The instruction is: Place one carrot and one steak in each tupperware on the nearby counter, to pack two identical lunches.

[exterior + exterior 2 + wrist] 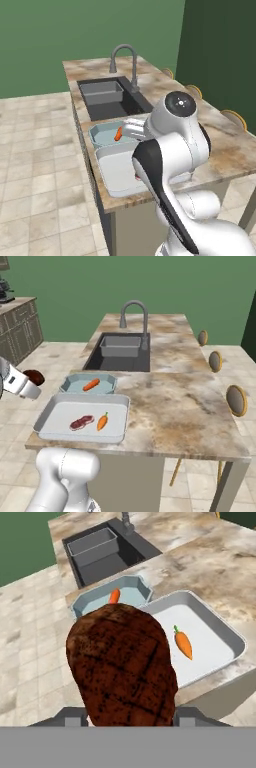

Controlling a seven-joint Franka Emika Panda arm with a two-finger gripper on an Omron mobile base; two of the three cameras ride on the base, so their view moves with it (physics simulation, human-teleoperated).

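Steak (122,664) is held between the fingers of the gripper (31,381) — soft, probably slippery, best pinched at the thick edge. Ahead of the gripper lies the small container (134,588) with one carrot (114,595).

In the hand view we see a large brown steak (122,664) standing so close to the lens that the pincer's fingertips show only on either side of it, standing apart. It hides the near-left part of the rectangular tupperware (220,624) and most of the carrot (114,595) in the octagonal tupperware (137,584).

In the left base view the arm (170,145) blocks much of the rectangular tupperware and whatever lies inside it.

In the right base view the frame's left edge cuts the arm off. The dark rounded shape (34,376) at its end is the steak.
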